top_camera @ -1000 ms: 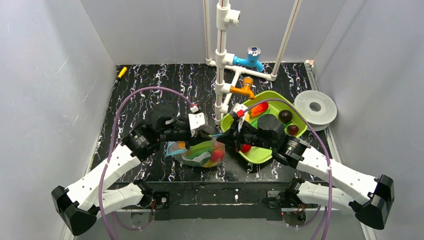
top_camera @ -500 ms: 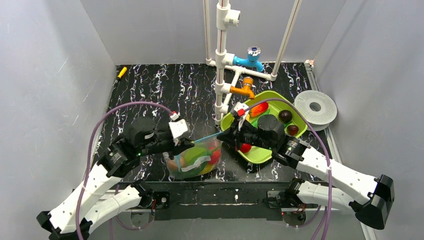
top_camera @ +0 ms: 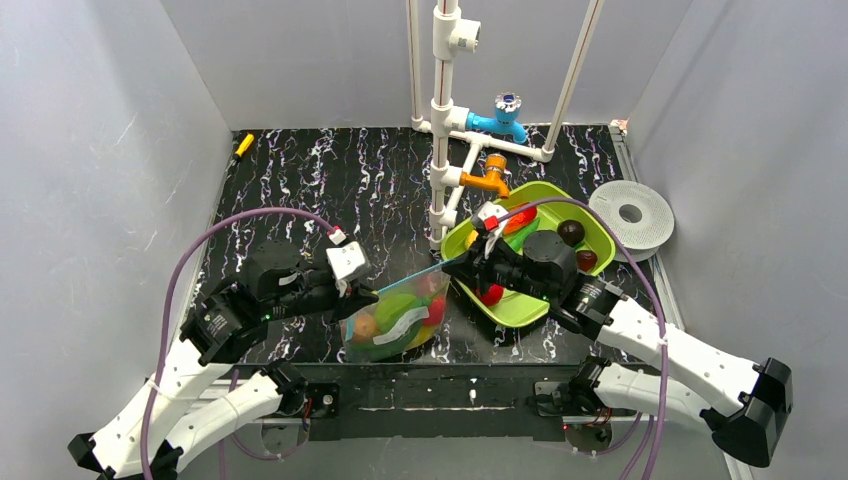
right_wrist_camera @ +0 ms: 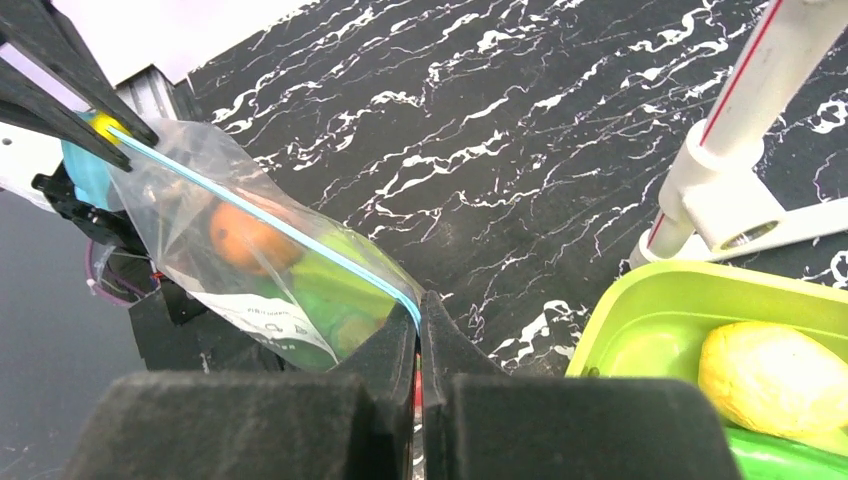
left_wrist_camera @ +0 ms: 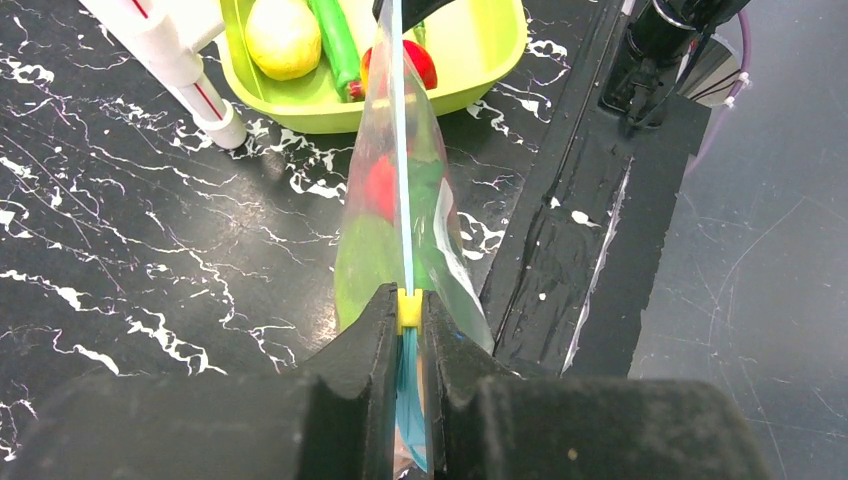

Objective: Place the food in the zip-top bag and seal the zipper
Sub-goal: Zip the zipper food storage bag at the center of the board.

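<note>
The left claw (left_wrist_camera: 408, 305) is closed tight on the yellow slider (left_wrist_camera: 408, 309) at one end of the zipper (left_wrist_camera: 399, 150), with a bit of blue strip hanging behind the fingers. The right claw (right_wrist_camera: 418, 320) is pinched shut on the opposite end of the same zipper, at the corner of the zip-top bag (top_camera: 395, 320). The light-blue strip runs taut and straight from one claw to the other, and the clear bag hangs below it, its bottom on the black marbled desk (top_camera: 330, 180) near the front edge. Inside the bag, under the strip, sit pieces of food: an orange fruit (right_wrist_camera: 245, 240) nearest the left claw, a red piece nearer the right claw, and a green piece in between. A white label (right_wrist_camera: 262, 318) shows on the bag's side. Just behind and beside the right claw lies a lime-green tray (left_wrist_camera: 470, 60), which holds a yellow lemon-like fruit (left_wrist_camera: 283, 35), a long green vegetable (left_wrist_camera: 335, 45), a red piece (left_wrist_camera: 420, 62) close to that claw, and two dark brown pieces (top_camera: 571, 232) further back. A white pipe rack (top_camera: 440, 150) stands beyond both claws, and a white disc (top_camera: 630, 213) lies past the tray, well apart from the right claw.
</note>
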Controlling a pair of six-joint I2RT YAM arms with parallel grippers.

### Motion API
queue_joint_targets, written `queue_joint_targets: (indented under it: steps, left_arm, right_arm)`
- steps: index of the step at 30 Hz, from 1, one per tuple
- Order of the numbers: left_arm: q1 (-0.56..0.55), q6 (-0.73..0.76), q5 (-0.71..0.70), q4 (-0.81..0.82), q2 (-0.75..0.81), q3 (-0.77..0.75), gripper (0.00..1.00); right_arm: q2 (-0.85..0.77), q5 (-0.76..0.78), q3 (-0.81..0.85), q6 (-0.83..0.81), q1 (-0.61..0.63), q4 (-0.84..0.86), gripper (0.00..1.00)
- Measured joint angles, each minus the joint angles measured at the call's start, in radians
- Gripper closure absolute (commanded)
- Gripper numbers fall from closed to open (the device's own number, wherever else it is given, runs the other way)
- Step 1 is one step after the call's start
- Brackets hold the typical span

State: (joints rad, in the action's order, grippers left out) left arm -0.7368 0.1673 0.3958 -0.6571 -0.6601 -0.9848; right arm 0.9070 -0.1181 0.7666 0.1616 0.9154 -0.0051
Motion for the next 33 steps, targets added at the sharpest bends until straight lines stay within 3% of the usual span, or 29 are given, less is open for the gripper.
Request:
queue_joint_targets:
  steps: [33]
  left_arm:
    - [0.005,-0.198,-0.041,-0.352,0.05,-0.186,0.93]
  right_arm:
    - [-0.011,0.001,-0.032,0.007,-0.076,0.004,0.99]
